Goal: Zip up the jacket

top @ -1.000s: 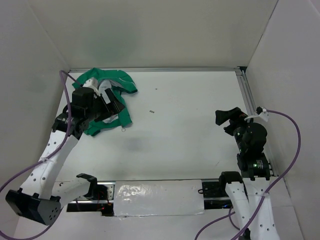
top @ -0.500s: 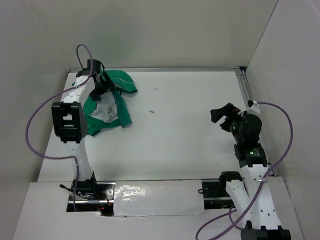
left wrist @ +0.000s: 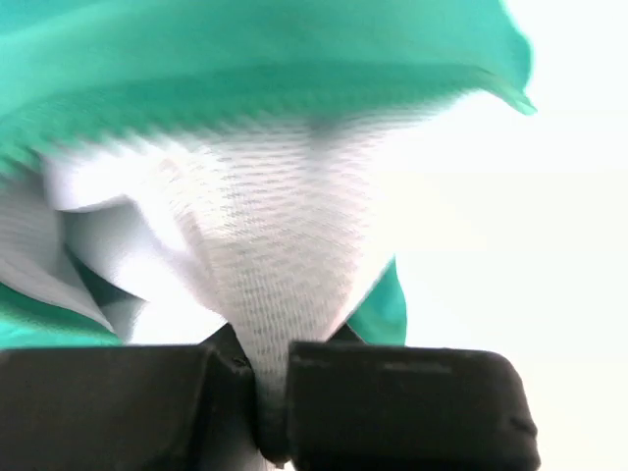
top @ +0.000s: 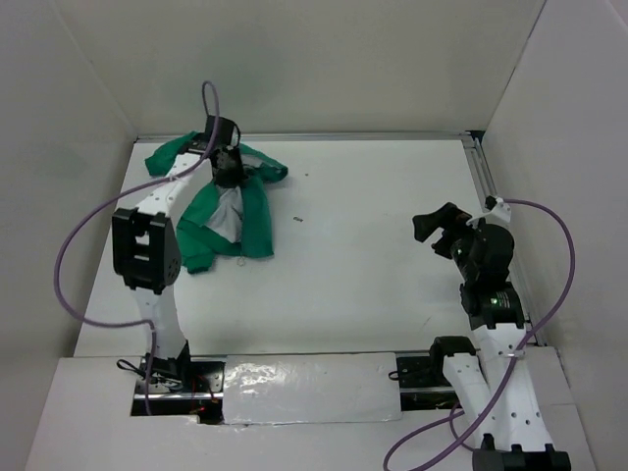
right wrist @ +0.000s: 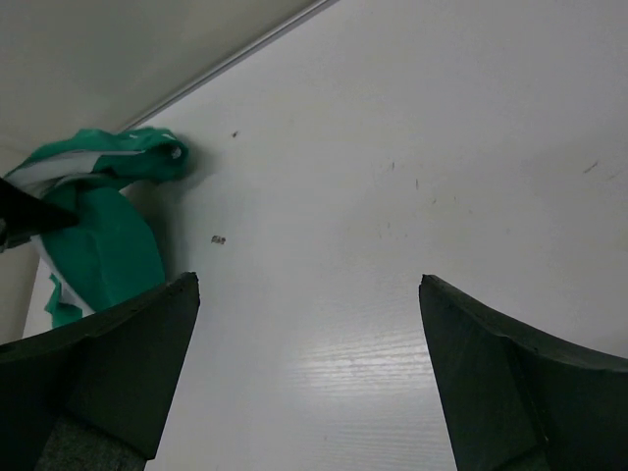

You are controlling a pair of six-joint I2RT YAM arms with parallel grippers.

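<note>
My left claw (top: 231,169) is clamped on the jacket (top: 250,211). In its wrist view the two black fingers (left wrist: 392,407) are pressed together with a pinch of white mesh lining caught between them, so it is gripping cloth rather than closing on air. The lining rises from the pinch in a taut white cone, and a band of bright green outer fabric arches above it.

From overhead the jacket is crumpled and lying open on the white table (top: 392,196). Green panels spread from under the claw toward the arm bases, with the pale lining showing between them. One green fold trails off to the claw's left and a shorter one sticks out to its right.

My right claw (top: 433,227) stands wide with nothing between its fingers. It is well apart from the jacket, which lies far off to its left.
</note>
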